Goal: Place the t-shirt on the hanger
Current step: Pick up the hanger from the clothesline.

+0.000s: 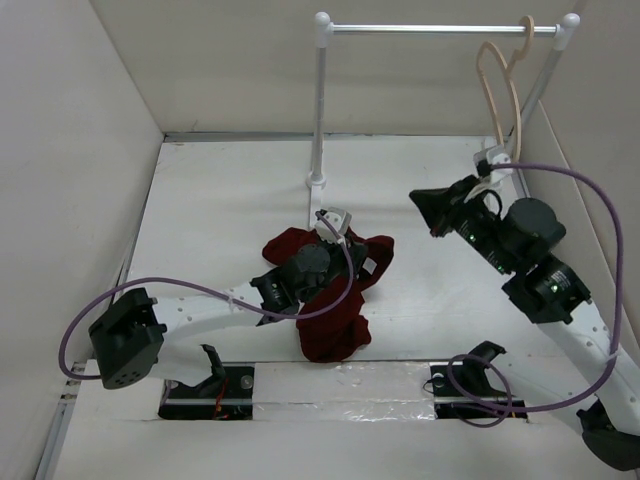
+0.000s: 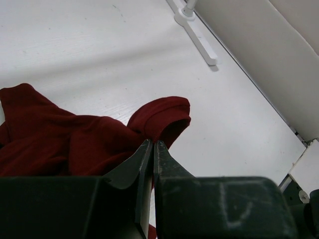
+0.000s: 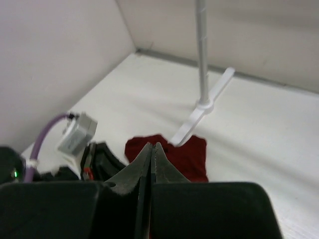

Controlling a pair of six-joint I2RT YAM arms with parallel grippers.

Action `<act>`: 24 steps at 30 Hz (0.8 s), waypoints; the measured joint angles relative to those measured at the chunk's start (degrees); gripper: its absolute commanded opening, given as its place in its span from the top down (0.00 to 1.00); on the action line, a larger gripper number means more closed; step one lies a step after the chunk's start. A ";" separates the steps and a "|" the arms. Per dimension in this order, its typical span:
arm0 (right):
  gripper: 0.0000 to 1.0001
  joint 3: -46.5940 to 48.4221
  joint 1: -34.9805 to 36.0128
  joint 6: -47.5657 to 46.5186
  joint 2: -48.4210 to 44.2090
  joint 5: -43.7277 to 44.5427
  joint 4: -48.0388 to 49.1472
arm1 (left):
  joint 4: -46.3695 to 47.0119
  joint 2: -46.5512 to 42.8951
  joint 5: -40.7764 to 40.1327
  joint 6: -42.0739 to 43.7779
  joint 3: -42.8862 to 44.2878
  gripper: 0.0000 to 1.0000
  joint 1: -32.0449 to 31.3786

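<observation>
T-shirt point(image 2: 75, 144) apparently pinched between closed left fingers point(image 2: 135, 165)

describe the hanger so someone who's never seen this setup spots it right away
Find the white rail stand at the back of the scene, its bar running across the top. The hanger dangles by its hook from the right end of that bar. It is the only thin, pale beige loop there, unlike the white metal poles and the dark red t-shirt lying lower down.
</observation>
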 measured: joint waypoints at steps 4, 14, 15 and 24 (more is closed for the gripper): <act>0.88 9.20 -1.40 -1.31 2.34 9.27 -0.48 | 1.20 0.39 1.90 0.66 0.00 1.00 1.01; 0.25 34.71 -25.62 -6.58 17.68 23.21 -4.57 | 2.19 1.77 8.17 1.49 0.00 1.00 3.17; 0.23 37.09 -28.63 -6.82 20.37 22.10 -5.95 | 2.12 1.77 8.66 1.60 0.00 1.00 3.17; 0.24 39.89 -38.73 -8.76 35.17 14.47 -14.82 | 2.01 3.28 10.99 1.97 0.00 1.00 3.17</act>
